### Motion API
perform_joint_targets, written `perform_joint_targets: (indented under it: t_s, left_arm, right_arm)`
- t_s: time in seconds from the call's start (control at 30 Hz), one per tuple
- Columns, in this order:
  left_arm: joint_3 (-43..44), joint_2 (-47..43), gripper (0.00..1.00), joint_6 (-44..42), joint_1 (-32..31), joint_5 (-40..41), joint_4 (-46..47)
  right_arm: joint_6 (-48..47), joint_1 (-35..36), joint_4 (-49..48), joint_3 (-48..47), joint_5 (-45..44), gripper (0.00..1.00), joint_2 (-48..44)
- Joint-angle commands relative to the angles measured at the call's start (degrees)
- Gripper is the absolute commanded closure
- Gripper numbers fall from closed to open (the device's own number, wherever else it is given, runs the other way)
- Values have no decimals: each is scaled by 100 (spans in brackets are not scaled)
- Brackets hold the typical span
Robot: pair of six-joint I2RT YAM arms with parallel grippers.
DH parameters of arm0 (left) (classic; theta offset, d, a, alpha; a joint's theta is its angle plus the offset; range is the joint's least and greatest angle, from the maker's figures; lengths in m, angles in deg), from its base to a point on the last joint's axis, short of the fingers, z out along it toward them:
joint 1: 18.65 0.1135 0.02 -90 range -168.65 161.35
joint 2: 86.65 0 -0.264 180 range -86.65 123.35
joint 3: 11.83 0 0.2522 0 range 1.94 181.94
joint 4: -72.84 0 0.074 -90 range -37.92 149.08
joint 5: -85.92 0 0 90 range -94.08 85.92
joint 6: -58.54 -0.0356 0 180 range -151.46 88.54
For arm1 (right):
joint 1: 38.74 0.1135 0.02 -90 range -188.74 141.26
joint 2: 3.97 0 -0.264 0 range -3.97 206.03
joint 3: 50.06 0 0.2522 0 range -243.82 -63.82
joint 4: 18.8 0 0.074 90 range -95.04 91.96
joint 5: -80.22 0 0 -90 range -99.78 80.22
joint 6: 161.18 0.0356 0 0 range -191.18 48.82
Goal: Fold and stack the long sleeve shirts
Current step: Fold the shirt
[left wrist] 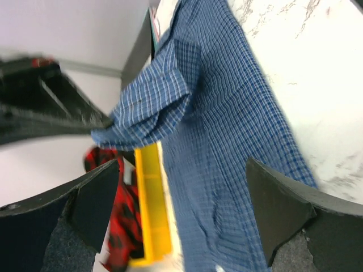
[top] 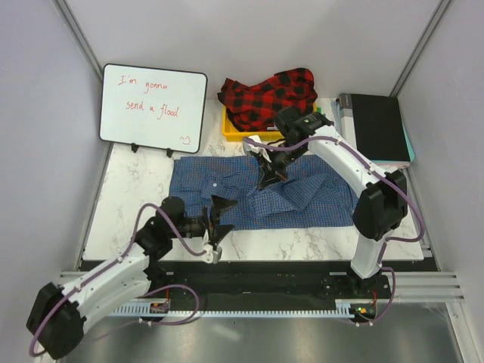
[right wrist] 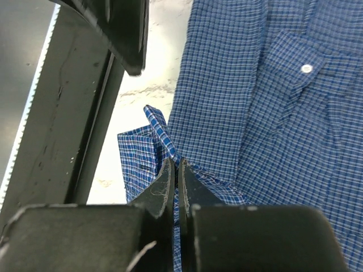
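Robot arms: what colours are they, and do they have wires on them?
The left arm and the right arm both have white tubes joined by chunky black joints, with a purple cable looping along each. The left gripper and right gripper are black, each with two wedge-shaped fingers.

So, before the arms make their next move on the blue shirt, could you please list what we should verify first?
1. Right gripper shut on the blue shirt: ok, it pinches a raised fold.
2. Left gripper open and empty: ok.
3. Blue shirt flat on the table: not ok, one part is lifted and another folded over.
4. Red plaid shirt out of the way, on the yellow bin: ok.
5. Which part of the shirt is pinched: cannot tell.
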Motion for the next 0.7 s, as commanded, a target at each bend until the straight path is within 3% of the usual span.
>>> perform_joint_targets:
  t_s: [0.0,0.33,0.53,0.67]
  left_arm:
    - [3,746,1,-1866,-439,37,2149]
    - [-5,1248,1,-3068,-1020,-164,2344]
    - [442,1644,5,-3640,-1020,-59,1441]
    - [584,1837,5,-3860,-1029,-120,1447]
  right_arm:
    - [-605,-5,829,-304,454,100,217]
    - [-808,4,1102,-524,524,100,393]
    - [-940,39,1295,-383,560,100,323]
    - [-1027,92,1313,-199,586,100,261]
